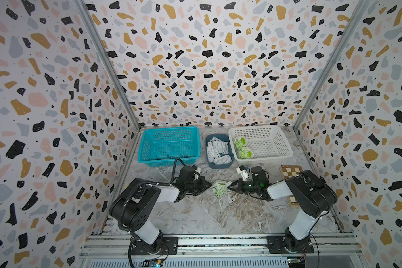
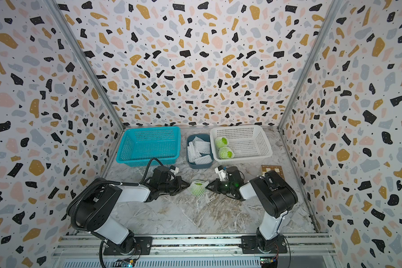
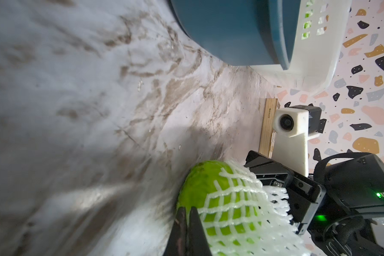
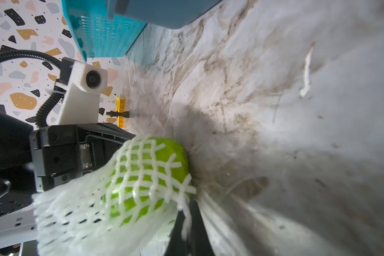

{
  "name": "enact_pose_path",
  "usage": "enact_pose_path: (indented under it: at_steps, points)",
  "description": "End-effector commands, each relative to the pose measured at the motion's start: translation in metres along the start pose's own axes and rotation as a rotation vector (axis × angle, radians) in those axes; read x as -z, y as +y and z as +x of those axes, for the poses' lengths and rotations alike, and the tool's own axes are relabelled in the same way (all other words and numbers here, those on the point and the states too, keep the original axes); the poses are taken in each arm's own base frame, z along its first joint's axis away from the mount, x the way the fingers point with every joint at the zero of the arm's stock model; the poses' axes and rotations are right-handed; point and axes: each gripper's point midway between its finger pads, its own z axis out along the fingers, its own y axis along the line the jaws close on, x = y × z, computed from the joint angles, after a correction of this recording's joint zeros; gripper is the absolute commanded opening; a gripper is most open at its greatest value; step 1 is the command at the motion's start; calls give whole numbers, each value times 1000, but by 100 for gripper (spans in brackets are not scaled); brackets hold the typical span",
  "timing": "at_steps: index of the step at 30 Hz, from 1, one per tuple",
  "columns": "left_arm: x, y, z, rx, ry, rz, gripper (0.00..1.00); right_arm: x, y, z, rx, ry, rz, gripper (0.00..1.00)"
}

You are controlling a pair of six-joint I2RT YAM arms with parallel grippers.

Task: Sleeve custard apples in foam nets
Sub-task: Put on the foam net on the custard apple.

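Fingers of the left gripper are pressed together against the rim of the foam net; whether a strand is caught between them I cannot tell. Those of the right gripper are likewise closed, and in its wrist view a white strand runs down between them, so they pinch the net. The custard apple sits on the worktop in the lower middle of both top views, directly between the two tips, with neither arm nearer. Its bare green crown shows toward the upper edge of the frame and the net's loose tail trails toward the lower right, so the sleeve's long axis runs across the line joining the fingers. Covering the crown would likely mean drawing the rim up-frame from both sides together.
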Motion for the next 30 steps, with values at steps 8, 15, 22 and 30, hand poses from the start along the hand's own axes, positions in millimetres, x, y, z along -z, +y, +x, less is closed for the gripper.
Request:
enact_pose_path:
  at_steps: [8,15,22,30]
  points:
    - [-6,7,8,-83,33,-104,0,-7,-3,-7,49,-11,57,0]
    - [-6,10,6,-101,18,-140,0,-11,-2,-8,62,-9,65,0]
    - [-12,9,10,-144,33,-143,0,-12,-6,-7,59,-3,79,1]
    - [-14,5,11,-152,32,-134,0,-7,-9,-7,63,-9,112,18]
